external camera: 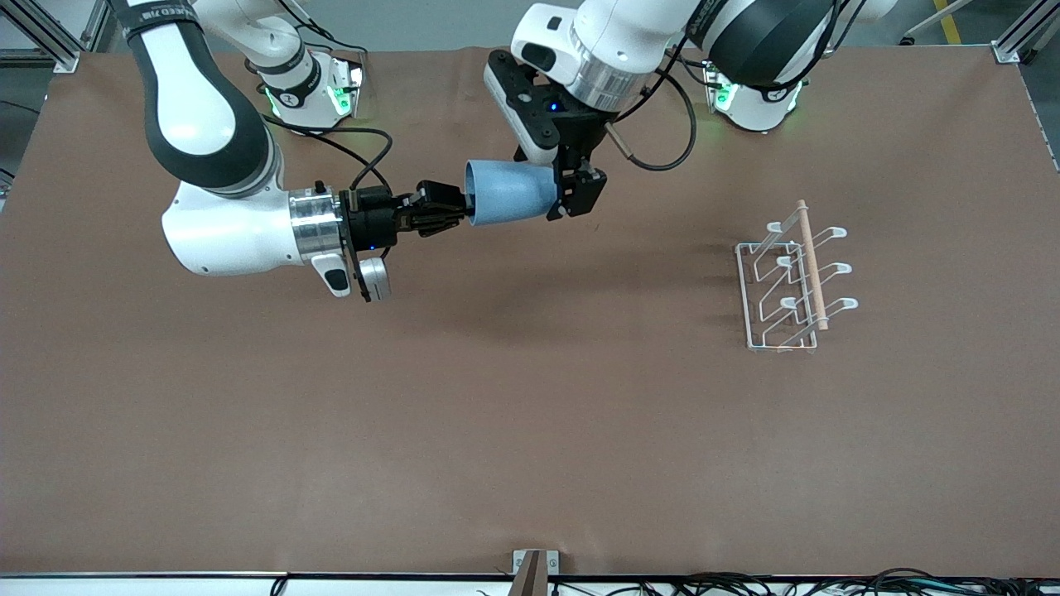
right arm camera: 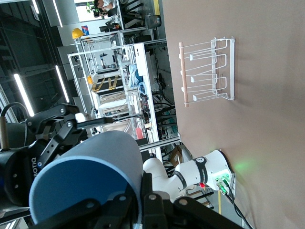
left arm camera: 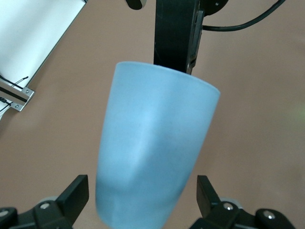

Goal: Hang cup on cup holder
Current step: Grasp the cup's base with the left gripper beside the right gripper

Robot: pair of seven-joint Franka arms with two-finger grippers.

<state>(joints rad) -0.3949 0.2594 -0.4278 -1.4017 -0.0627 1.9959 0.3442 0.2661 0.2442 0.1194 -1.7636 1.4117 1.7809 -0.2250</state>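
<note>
Mid-air over the brown table [external camera: 530, 414], the light-blue cup [external camera: 509, 193] lies on its side between two robot arms. The right gripper [external camera: 458, 215] is clenched on the cup's rim, one finger inside the mouth, holding the cup up off the table with its base pointing toward the left arm's end. The left gripper [external camera: 577, 192] is over the same spot with its fingers [left arm camera: 76, 193] spread wide on either side of the cup's narrow base; whether they touch the cup cannot be told. The white wire cup holder [external camera: 787, 281], topped by a pale wooden rod [external camera: 811, 263], stands on the table well apart from the cup, toward the left arm's end, with all its prongs bare.
</note>
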